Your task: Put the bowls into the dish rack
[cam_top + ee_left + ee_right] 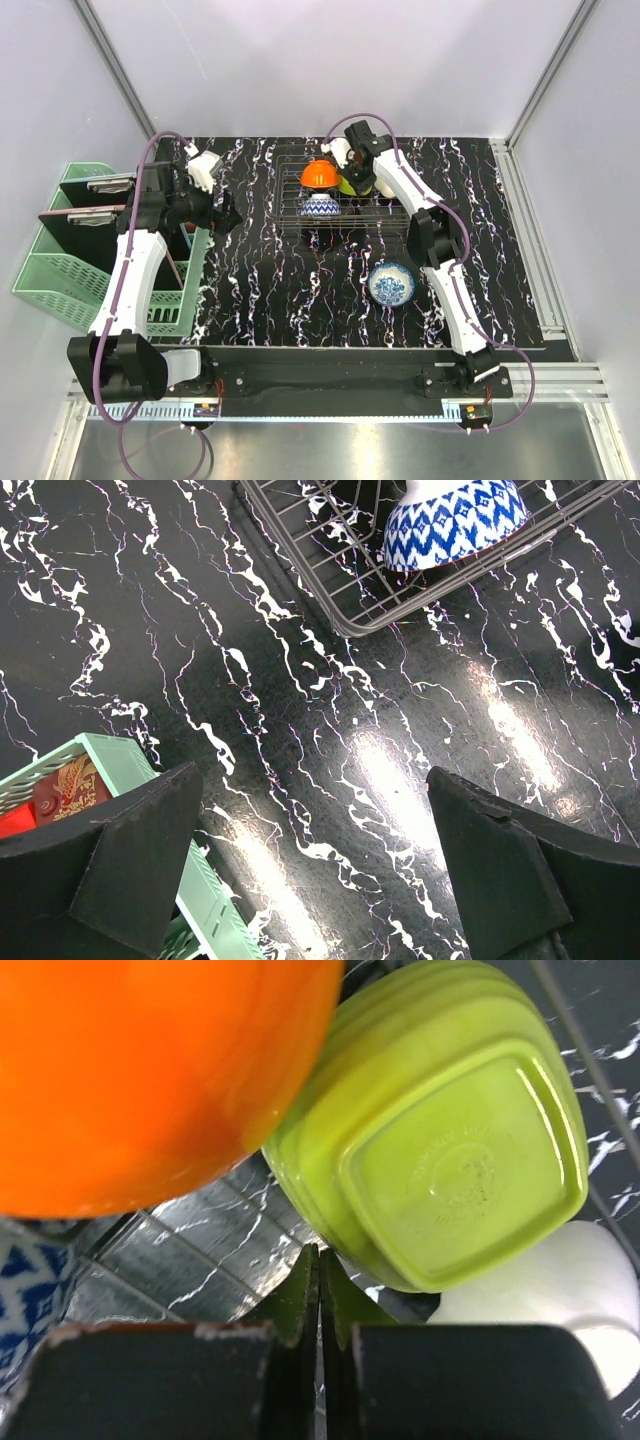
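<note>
The dark wire dish rack [378, 222] stands at the back middle of the table. It holds an orange bowl [320, 174], a lime-green bowl [349, 184] and a blue-and-white bowl [319, 207], all bottom up. A second blue-and-white bowl [392, 284] sits upright on the table in front of the rack. My right gripper [320, 1270] is shut and empty, its tips just beside the lime-green bowl [450, 1150] and under the orange bowl [150, 1070]; a white bowl [590, 1290] lies beyond. My left gripper [315, 880] is open and empty above bare table, left of the rack [330, 580].
A mint-green slatted basket [60, 280] stands at the left table edge, partly under my left arm. In the left wrist view its corner [110, 755] holds a red-patterned packet [65, 790]. Grey walls close in the back and the sides.
</note>
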